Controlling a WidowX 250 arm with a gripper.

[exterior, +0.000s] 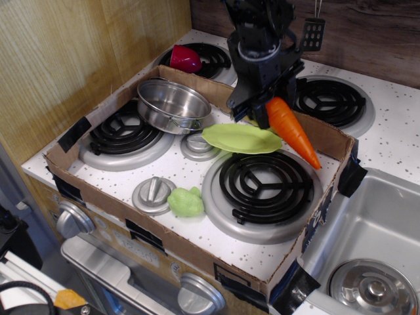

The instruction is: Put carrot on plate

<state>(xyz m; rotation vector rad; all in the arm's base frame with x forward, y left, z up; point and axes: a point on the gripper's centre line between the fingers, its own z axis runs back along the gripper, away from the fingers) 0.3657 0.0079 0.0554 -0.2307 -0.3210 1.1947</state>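
The orange toy carrot [293, 132] hangs tip-down to the right, its stem end held in my gripper [260, 108], which is shut on it. The carrot is in the air just right of the lime-green plate [240, 138], over the far edge of the front right burner [264, 187]. The plate lies inside the cardboard tray, its far side tilted up a little against a knob. The carrot's green stem is hidden by the fingers.
A steel pot [172, 104] sits at the back right edge of the front left burner inside the cardboard tray [197, 246]. A small pale green lumpy toy [186, 201] lies at the front. A dark red cup [186, 59] stands behind the tray. A sink [374, 249] is at the right.
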